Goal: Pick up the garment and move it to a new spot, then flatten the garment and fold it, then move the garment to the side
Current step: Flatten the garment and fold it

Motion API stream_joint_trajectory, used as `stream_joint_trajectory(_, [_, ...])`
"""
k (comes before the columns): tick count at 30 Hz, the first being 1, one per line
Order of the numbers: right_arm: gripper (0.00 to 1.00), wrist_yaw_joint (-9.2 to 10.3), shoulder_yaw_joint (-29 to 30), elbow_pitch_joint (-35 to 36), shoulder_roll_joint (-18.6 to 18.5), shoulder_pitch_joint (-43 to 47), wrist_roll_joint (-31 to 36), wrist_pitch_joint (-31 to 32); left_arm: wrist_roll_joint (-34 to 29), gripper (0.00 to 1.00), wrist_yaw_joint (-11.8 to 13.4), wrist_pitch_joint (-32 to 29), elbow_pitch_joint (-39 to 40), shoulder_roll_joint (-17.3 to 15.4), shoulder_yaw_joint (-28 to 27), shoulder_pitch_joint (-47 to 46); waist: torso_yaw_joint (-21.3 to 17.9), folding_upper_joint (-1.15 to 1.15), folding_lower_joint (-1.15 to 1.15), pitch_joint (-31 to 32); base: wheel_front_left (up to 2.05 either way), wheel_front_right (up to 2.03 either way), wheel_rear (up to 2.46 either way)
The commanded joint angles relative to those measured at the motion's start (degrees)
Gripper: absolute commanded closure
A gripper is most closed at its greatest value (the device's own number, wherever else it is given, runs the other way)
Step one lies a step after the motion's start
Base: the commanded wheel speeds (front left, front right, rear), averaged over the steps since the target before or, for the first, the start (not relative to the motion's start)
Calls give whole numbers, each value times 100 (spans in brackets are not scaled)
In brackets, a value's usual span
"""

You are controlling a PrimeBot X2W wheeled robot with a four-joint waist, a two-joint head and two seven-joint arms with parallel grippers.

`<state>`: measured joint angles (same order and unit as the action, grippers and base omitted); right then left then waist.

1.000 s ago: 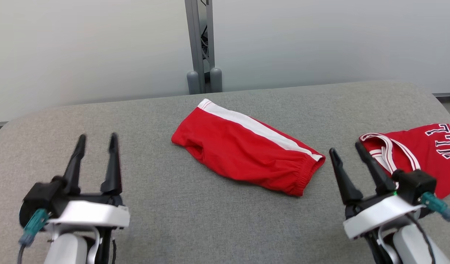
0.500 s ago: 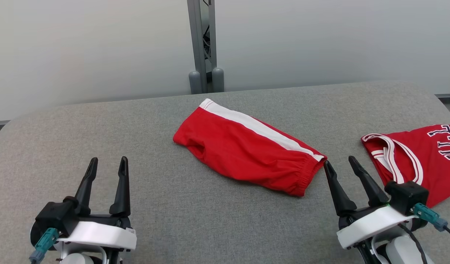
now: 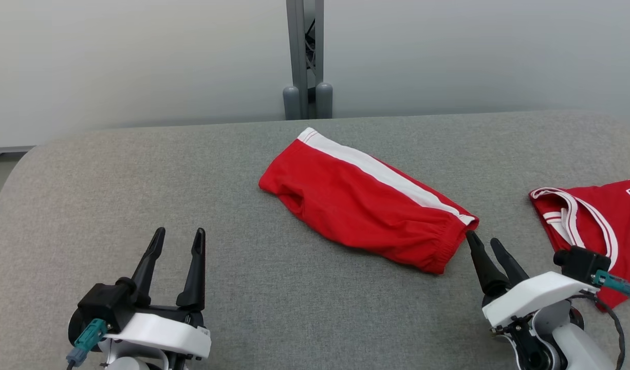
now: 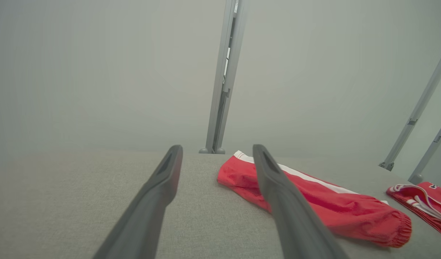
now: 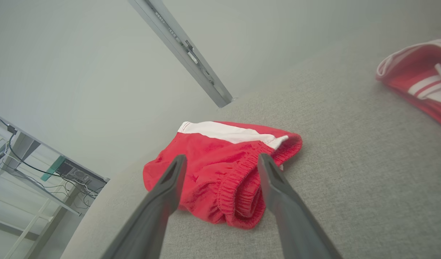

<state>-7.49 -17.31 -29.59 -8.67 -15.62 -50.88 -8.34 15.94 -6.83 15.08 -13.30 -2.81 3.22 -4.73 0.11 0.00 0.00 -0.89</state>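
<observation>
Red shorts (image 3: 366, 200), right tool (image 3: 482, 238) tilted just beside

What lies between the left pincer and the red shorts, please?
Nothing but bare grey surface separates the left pincer from the red shorts, as the head view shows.

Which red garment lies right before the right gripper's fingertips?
The red shorts with the white side stripe, waistband facing the right gripper; the white-trimmed jersey lies farther right.

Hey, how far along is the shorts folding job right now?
Nothing looks done: the red shorts lie loose on the grey table, ungripped. In hand: the right gripper, open, aims at the elastic waistband; the left gripper sits open, apart. Left: the pickup, move, flattening, folding and setting aside.
</observation>
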Motion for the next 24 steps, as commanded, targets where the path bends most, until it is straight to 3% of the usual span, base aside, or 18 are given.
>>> stream_joint_trajectory(1, [0,1,-11,-84,-65,-129,-161,144,15,0,-14,4,-19,-25,38,-40,84,0,0,-87,0,0,0])
stream_joint_trajectory(6, [0,1,-46,-539,-151,-412,-479,467,32,0,-2,4,-28,-23,148,-159,228,0,0,-263,0,0,0])
stream_joint_trajectory(15, [0,1,66,-1423,32,-806,-837,771,-14,0,-7,4,6,-25,83,-309,348,0,0,-536,0,0,0])
stream_joint_trajectory(24, [0,1,-31,-1748,125,-1059,-1116,803,-40,0,-24,4,1,-25,127,-451,373,0,0,-742,0,0,0])
